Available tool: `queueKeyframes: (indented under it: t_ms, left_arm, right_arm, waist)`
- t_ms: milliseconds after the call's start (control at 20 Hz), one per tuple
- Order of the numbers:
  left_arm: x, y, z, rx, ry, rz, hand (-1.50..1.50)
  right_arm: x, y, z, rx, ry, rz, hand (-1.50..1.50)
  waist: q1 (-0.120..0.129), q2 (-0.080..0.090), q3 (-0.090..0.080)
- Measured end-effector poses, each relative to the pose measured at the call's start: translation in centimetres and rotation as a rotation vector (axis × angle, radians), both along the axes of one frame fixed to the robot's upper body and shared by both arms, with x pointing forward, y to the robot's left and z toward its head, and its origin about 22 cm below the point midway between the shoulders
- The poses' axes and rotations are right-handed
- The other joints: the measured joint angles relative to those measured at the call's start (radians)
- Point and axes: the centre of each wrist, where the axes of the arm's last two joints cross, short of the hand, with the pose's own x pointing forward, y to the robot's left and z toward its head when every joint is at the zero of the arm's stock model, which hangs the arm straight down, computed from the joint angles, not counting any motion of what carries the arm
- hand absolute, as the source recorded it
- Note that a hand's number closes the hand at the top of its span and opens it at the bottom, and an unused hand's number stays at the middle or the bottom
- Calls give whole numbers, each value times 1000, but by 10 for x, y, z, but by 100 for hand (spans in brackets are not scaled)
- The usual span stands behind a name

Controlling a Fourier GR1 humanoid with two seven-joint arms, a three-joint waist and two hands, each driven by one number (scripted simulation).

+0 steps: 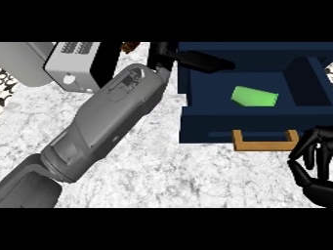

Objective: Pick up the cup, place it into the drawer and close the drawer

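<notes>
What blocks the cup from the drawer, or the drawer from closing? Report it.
Nothing blocks the cup: it already lies inside the open drawer. The left hand reaches over the drawer's rear left corner and may hinder closing. The right hand sits curled near the handle.

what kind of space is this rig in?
Likely a kitchen counter: a speckled marble-like countertop, a dark blue drawer pulled open with a wooden handle and a green cup lying inside, and a grey and white appliance at the back left.
</notes>
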Motion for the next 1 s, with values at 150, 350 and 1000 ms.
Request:
queueKeyframes:
  t_ms: [150, 350, 1000]
  left_arm:
    - [0, 16, 8, -17, 8, 18, -150]
    - [-4, 44, 5, -47, 15, 32, -150]
    - [-30, 144, -13, -103, 41, 72, -150]
  right_arm:
    - [-1, 6, 0, -70, -3, -28, 150]
    - [4, 19, -6, -138, 5, -79, 150]
    - [49, 57, -55, -542, -43, -119, 150]
  waist:
    - [10, -2, 0]
    - [19, -2, 0]
    - [43, 2, 0]
